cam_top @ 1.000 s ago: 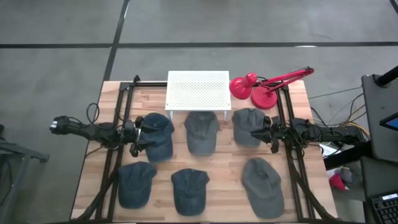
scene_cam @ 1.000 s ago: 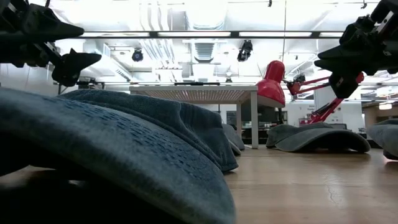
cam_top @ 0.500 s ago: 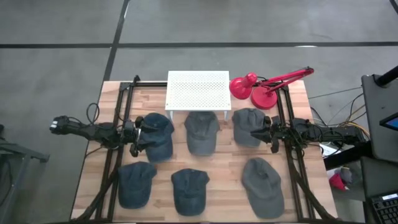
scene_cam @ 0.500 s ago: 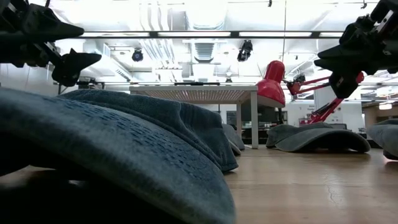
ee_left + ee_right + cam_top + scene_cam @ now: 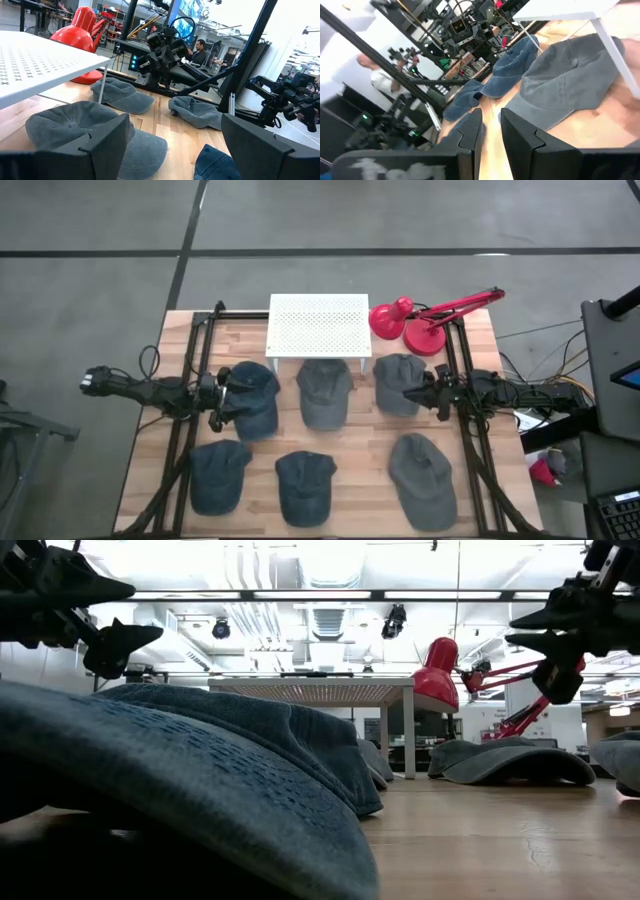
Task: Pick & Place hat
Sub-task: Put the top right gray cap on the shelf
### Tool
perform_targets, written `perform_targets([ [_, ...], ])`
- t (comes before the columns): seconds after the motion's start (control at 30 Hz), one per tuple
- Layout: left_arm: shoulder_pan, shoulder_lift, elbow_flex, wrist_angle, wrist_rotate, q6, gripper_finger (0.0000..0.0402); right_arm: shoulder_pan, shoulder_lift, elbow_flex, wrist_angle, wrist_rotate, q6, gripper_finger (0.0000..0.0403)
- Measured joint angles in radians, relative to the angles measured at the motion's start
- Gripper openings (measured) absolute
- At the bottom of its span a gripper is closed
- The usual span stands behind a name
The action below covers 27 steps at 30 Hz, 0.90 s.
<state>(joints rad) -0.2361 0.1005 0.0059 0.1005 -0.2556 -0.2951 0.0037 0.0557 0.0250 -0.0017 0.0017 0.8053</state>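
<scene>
Six caps lie crown up on the wooden table (image 5: 150, 480): three at the back (blue (image 5: 255, 392), grey (image 5: 323, 392), grey (image 5: 393, 378)) and three at the front (blue (image 5: 217, 475), blue (image 5: 303, 485), grey (image 5: 422, 478)). My left gripper (image 5: 226, 406) hovers level at the back-left blue cap's left side, wide open and empty (image 5: 175, 120). My right gripper (image 5: 415, 398) hovers over the back-right grey cap's right side. It is empty, with only a narrow gap between its fingers (image 5: 491, 114). In the low view both grippers (image 5: 148, 610) (image 5: 510, 628) are well above the caps.
A white perforated shelf (image 5: 318, 325) on legs stands at the back middle, with a red desk lamp (image 5: 410, 328) to its right. Black arm frames (image 5: 190, 370) (image 5: 462, 370) run along both table sides. A person (image 5: 199, 49) sits beyond the table's right side.
My right gripper has rolled about its wrist axis above the back-right cap, staying in about the same place. The caps have not moved.
</scene>
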Motion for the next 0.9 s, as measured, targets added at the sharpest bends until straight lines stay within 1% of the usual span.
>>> perform_targets([
  [0.07,0.000,0.000,0.000,0.002,-0.002,0.004,0.0317,0.000,0.001,0.000,0.046,0.000,0.007,0.0068],
  [0.17,0.000,0.000,0.000,0.002,-0.019,0.027,0.0317,0.000,0.002,0.013,0.127,0.002,-0.025,0.0068],
  [0.27,0.000,0.000,0.000,0.003,-0.024,0.028,0.0317,0.000,0.033,0.079,0.101,0.026,-0.061,0.0068],
  [0.33,0.000,0.000,0.000,0.003,-0.024,0.028,0.0317,0.000,0.078,0.151,0.012,0.043,-0.090,0.0068],
  [0.43,0.000,0.000,0.000,0.003,-0.024,0.028,0.0317,0.001,0.180,0.285,-0.211,0.094,-0.105,0.0068],
  [0.57,0.000,0.000,0.000,0.003,-0.024,0.027,0.0317,0.000,0.365,0.482,-0.529,0.182,-0.077,0.0068],
  [0.67,0.000,0.000,0.000,0.003,-0.024,0.027,0.0317,0.000,0.510,0.613,-0.728,0.211,-0.041,0.0068],
  [0.77,0.000,0.000,0.000,0.003,-0.024,0.027,0.0317,0.000,0.652,0.722,-0.875,0.211,-0.002,0.0068],
  [0.9,0.000,0.000,0.000,0.003,-0.024,0.027,0.0317,-0.001,0.815,0.821,-0.993,0.212,0.002,0.0071],
])
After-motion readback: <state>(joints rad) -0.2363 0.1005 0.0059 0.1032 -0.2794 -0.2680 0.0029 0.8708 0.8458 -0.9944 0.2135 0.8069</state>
